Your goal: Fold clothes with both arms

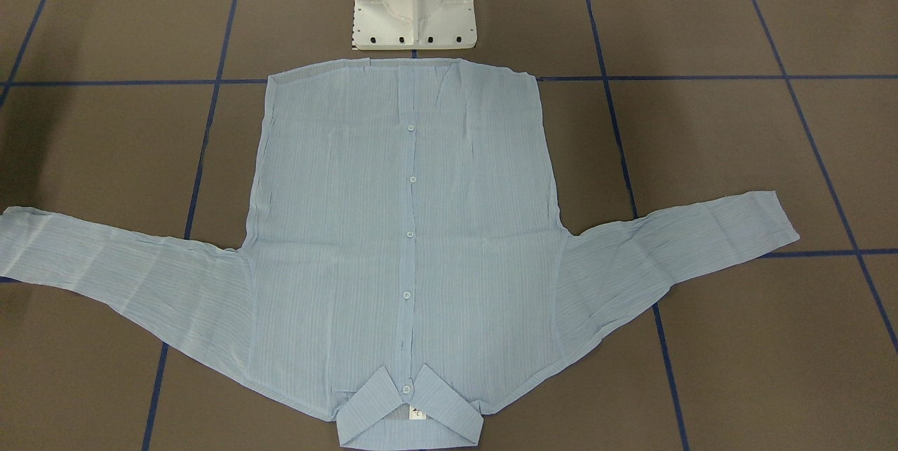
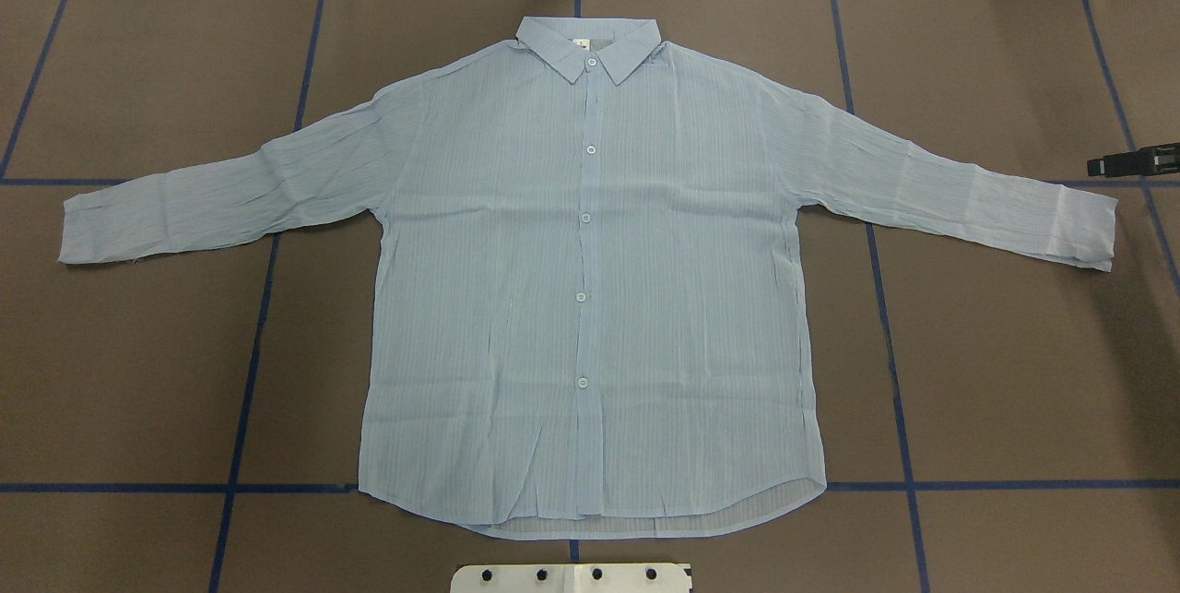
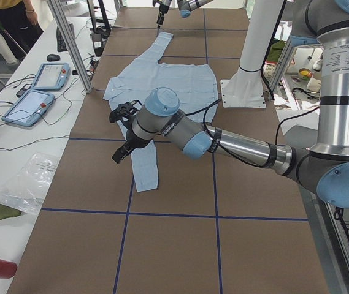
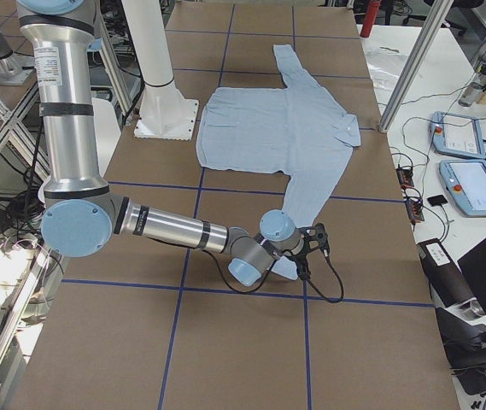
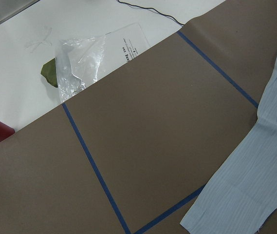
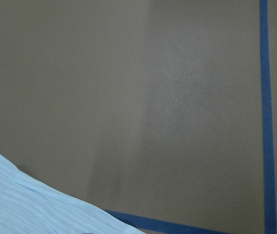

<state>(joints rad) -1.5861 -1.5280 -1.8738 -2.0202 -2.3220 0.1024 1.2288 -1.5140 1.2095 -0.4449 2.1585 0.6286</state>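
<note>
Across the worktop (image 2: 138, 372) the shirt (image 2: 590, 252) lies flat, front up, sleeves stretched sideways toward each arm. The left end effector (image 3: 118, 136) hangs over the left sleeve (image 3: 145, 168), the right end effector (image 4: 319, 243) just beyond the right cuff (image 2: 1088, 229); neither lifts cloth, and their opening cannot be told.

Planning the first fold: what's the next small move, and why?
Probably lower the right gripper onto the right cuff, then grasp. The shirt lies flat, buttoned, sleeves spread, unfolded; each gripper hangs by its cuff.
</note>
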